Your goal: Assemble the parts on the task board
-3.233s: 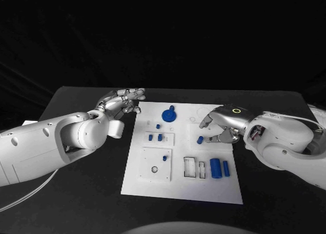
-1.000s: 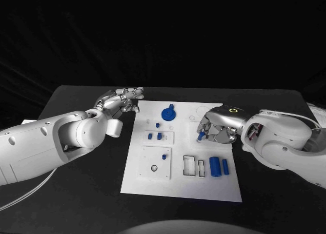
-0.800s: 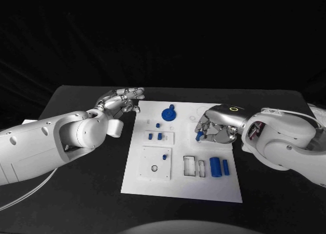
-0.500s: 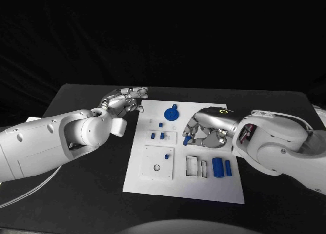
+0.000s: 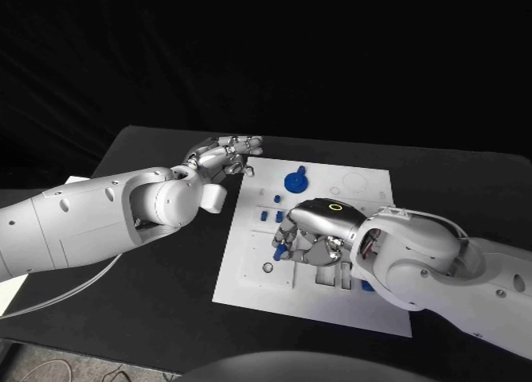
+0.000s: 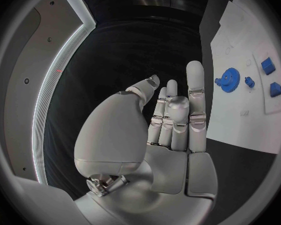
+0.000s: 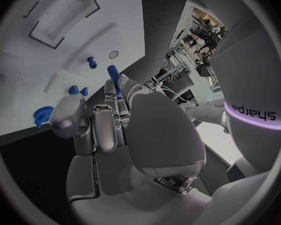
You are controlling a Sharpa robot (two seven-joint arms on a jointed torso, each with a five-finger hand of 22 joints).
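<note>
The white task board [image 5: 245,280] lies in the middle of the black table. My right hand [image 5: 314,235] hovers over the board's left middle and pinches a small blue peg [image 5: 280,251] in its fingertips; the peg [image 7: 113,75] stands out between the fingertips, just above a round hole [image 5: 267,269] in the board. My left hand [image 5: 227,155] stays open, one finger bent in and the others nearly straight, beside the board's far left corner. The left hand [image 6: 172,122] holds nothing.
A blue gear [image 5: 296,181] sits at the board's far end, with small blue pieces [image 5: 270,216] between it and my right hand. The gear [image 6: 228,77] lies close to my left fingertips. My right forearm covers the board's near right part.
My right hand closed on the blue peg at the board's right side, lifted it, and carried it leftward across the board to just above the round hole. The camera also shifted. My left hand stayed put.
</note>
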